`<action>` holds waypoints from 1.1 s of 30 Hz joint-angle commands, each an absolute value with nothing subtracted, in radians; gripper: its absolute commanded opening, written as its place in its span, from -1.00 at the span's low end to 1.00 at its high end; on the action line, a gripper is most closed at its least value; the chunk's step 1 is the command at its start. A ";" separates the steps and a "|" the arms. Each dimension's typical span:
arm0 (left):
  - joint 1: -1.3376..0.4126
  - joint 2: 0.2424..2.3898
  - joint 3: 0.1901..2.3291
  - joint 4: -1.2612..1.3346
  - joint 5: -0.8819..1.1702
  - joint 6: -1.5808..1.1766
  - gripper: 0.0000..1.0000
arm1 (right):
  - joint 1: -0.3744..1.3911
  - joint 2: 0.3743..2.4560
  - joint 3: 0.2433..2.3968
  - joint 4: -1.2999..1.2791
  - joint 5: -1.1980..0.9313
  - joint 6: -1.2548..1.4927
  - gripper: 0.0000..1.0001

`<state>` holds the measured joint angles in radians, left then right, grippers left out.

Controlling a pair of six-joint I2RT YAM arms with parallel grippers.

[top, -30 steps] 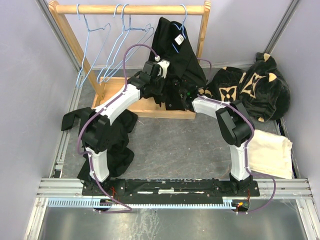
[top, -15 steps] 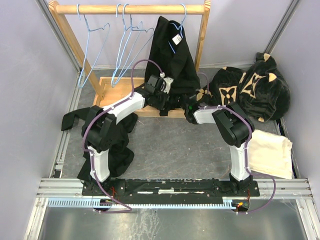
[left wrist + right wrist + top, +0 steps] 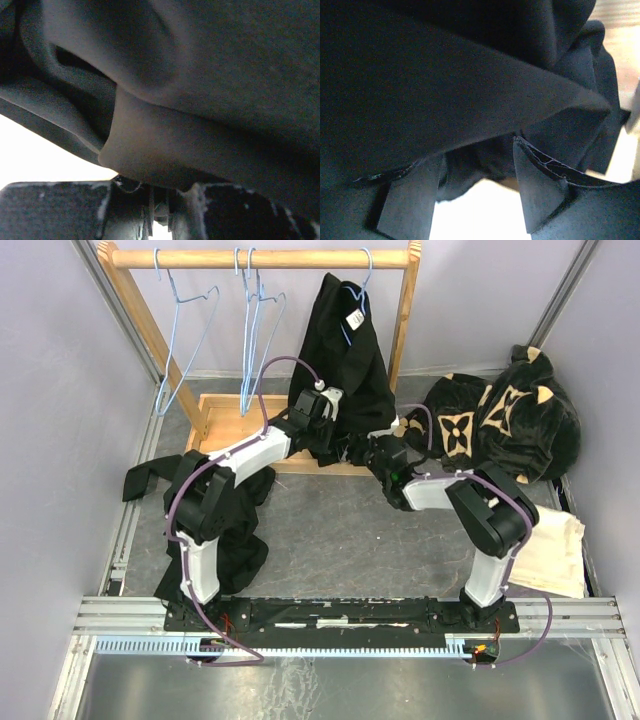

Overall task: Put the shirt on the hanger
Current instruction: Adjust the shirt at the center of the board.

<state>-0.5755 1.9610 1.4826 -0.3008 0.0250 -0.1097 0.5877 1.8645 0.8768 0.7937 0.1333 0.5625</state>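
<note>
Shirt (image 3: 340, 350) looks soft and floppy above the right pincer (image 3: 477, 152), whose fingers (image 3: 535, 190) stand apart; pinch a thick fold. Left pincer (image 3: 332, 430): cannot tell.

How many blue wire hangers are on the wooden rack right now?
4 hangers: one at the rail's left end, two close together near the middle, one at the right end inside the black shirt. The middle ones overlap, so another may be hidden.
</note>
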 commanded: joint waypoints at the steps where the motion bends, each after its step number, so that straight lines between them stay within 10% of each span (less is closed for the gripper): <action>1: -0.575 1.996 1.530 -0.172 -0.022 -0.193 -0.70 | 0.605 1.734 0.770 0.806 0.180 0.592 0.33; 7: -0.575 2.066 1.580 -0.139 -0.090 -0.233 -0.70 | 0.615 1.575 0.637 0.725 0.194 0.596 0.34; 21: -0.593 1.791 1.361 -0.016 -0.256 -0.248 0.29 | 0.613 1.064 0.492 0.106 0.304 0.632 0.48; 33: -0.764 1.536 1.063 -0.030 -0.403 -0.365 0.39 | 0.613 0.706 0.639 -0.545 0.368 0.706 0.97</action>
